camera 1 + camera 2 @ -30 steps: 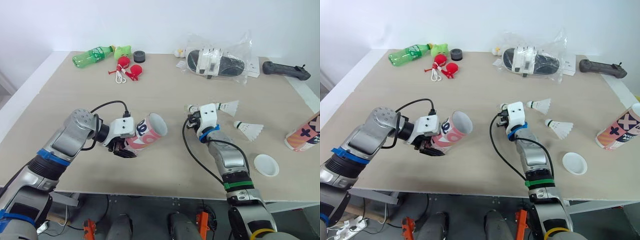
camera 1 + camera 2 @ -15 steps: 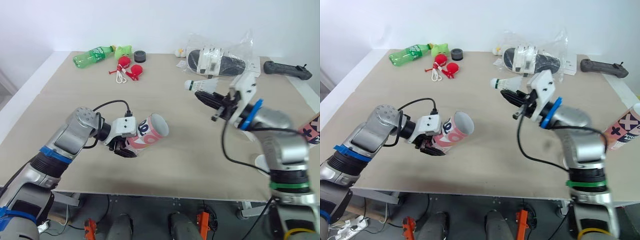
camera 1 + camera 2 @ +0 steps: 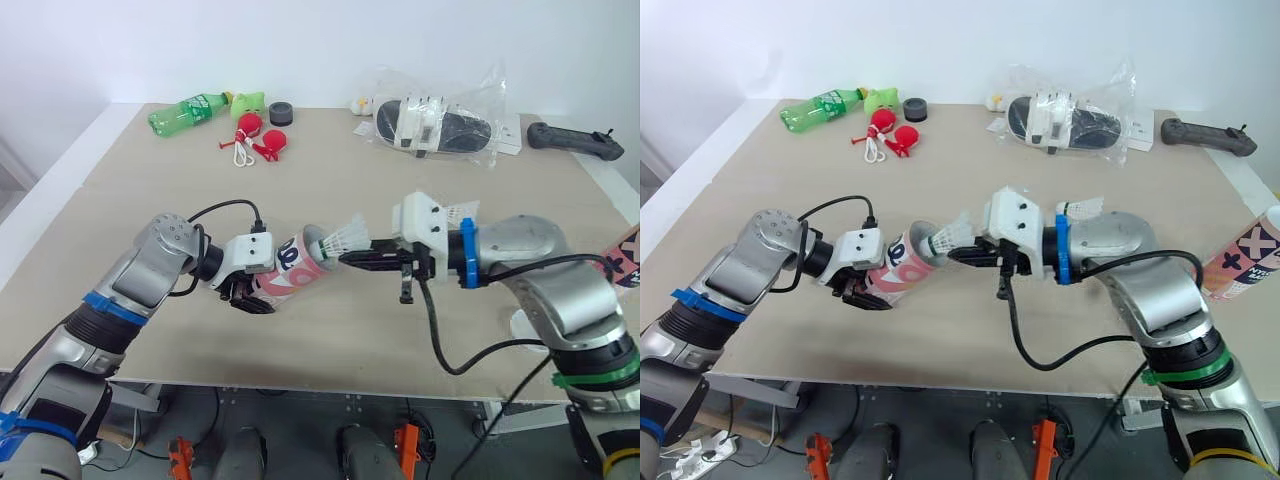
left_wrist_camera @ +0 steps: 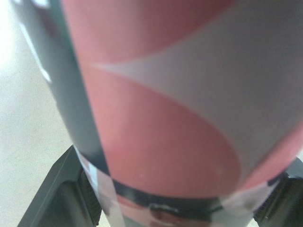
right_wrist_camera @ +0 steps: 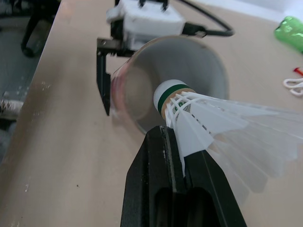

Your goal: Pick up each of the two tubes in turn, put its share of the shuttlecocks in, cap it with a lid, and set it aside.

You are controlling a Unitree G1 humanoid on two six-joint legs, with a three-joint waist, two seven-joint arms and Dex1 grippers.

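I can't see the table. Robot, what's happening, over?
Left hand shut on tube. Right hand shut on shuttlecock, cork at the tube's mouth. Nothing blocks the mouth.

I see a glossy printed tube, a feathery shuttlecock with smooth tip, and a matt, wood-look surface

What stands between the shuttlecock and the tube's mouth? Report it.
Nothing visible. The right tool holds the shuttlecock, cork first, right at the open mouth of the tube, which the left tool grips.
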